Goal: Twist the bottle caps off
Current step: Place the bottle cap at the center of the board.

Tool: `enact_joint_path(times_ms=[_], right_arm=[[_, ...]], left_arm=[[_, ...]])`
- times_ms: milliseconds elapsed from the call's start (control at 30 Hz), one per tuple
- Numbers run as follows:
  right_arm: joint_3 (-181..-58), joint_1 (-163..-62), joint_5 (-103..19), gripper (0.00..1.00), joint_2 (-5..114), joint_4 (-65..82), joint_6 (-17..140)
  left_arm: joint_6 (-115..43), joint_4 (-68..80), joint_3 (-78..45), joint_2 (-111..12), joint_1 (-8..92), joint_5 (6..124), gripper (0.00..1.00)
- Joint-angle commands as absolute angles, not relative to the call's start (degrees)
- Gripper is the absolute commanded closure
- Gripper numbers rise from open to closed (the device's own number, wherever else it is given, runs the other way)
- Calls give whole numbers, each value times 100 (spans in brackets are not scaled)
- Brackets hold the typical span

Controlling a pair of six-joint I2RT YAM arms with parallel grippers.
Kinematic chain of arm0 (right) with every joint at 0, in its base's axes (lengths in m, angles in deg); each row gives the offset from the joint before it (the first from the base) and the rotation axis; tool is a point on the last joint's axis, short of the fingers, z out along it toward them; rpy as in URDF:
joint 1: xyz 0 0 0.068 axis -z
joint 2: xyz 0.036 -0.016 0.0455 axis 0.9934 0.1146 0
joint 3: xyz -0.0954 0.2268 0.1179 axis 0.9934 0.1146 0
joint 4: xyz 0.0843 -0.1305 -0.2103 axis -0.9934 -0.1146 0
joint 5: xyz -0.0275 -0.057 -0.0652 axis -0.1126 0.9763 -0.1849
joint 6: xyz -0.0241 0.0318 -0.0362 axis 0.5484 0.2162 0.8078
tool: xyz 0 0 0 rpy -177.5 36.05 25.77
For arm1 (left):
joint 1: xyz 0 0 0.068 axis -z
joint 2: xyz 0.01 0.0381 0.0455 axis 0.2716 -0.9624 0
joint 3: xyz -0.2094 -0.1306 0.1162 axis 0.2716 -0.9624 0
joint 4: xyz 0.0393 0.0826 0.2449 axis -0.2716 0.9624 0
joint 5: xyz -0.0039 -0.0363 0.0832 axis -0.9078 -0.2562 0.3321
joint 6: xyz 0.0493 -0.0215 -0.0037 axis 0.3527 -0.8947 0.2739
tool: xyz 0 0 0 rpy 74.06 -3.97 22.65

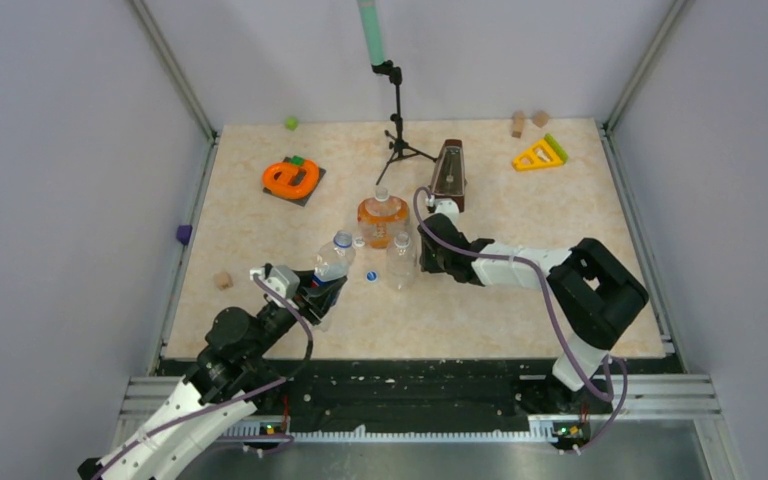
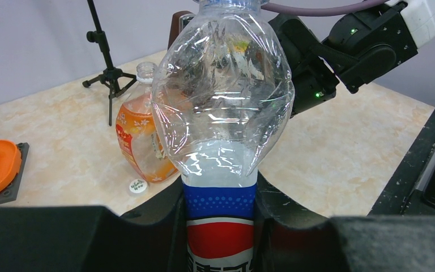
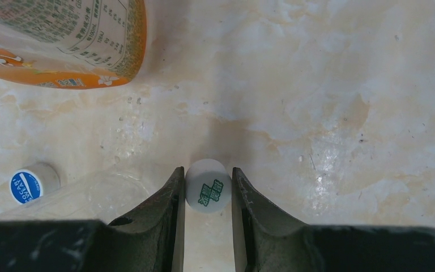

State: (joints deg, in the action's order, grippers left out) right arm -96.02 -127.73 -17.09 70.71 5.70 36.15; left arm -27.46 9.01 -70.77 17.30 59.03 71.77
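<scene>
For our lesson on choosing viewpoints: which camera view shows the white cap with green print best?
The right wrist view. There the white cap sits close up, pinched in the right gripper, with its printed top facing the camera. In the top external view it is too small to make out beside that gripper. The left wrist view does not show it.

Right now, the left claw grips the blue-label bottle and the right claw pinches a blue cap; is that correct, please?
Not quite: the right claw pinches a white cap with green print, as the right wrist view shows; the blue cap lies on the table nearby. The left claw does grip the blue-label bottle.
</scene>
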Motion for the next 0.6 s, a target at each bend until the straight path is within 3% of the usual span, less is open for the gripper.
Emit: enact_joint_path(times_ms=[0, 200, 433, 500, 567], right_arm=[[-9768, -12737, -1791, 90, 7140, 761, 3657], [-9700, -12680, -1500, 81, 7115, 837, 3621], [-9544, -12613, -1964, 71, 7076, 1280, 3606], [-9503, -12572, -1799, 61, 7025, 1244, 3468], [-9438, -12548, -1777, 59, 6938, 1291, 3482]], left_arm=[[-2829, 608, -7067, 1780, 5909, 7259, 100], [-2791, 680, -7021, 1784, 5909, 7254, 100], [-2787, 754, -6980, 1818, 5909, 7574, 100], [-2714, 742, -6980, 1806, 5909, 7468, 100], [-2728, 764, -6973, 1811, 5909, 7479, 100]])
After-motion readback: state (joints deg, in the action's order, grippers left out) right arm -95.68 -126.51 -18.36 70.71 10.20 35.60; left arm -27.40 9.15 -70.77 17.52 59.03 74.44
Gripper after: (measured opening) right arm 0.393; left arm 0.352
